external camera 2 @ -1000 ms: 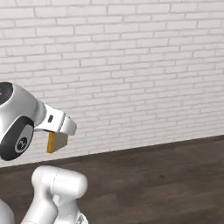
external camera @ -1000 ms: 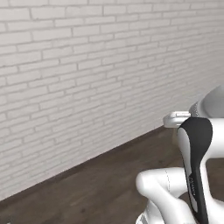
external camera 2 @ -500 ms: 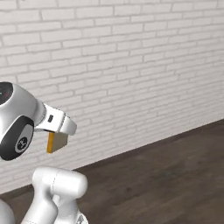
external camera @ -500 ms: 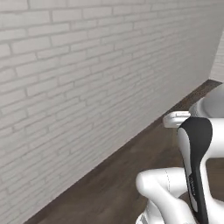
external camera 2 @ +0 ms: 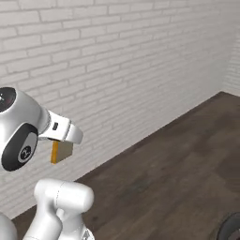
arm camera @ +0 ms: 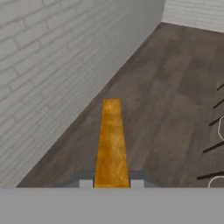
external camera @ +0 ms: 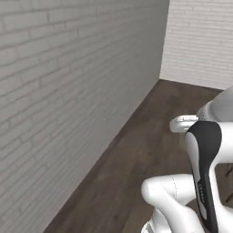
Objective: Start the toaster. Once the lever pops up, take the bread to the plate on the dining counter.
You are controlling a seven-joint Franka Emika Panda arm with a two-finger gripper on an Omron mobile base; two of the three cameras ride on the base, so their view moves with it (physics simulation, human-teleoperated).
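Observation:
The bread [arm camera: 111, 144] is a golden-tan slice seen edge-on in the hand view, stretching away from my gripper [arm camera: 111, 183], which is shut on its near end. In the right base view the bread [external camera 2: 61, 151] hangs below the white hand, high above the floor, with the gripper [external camera 2: 61, 143] pinching its top. The toaster, the plate and the dining counter are out of view.
A white brick wall [external camera: 68, 91] runs along the left and meets a second wall at a corner [external camera: 164, 41]. Dark wood floor [external camera 2: 178, 173] spreads below. Thin dark chair legs [arm camera: 216, 96] show at the right of the hand view, and a dark round shape [external camera 2: 230, 227] sits at the lower right of the right base view.
The whole picture has swung in both base views, so the base has turned; the room corner has come into sight. The bread stays in the shut gripper.

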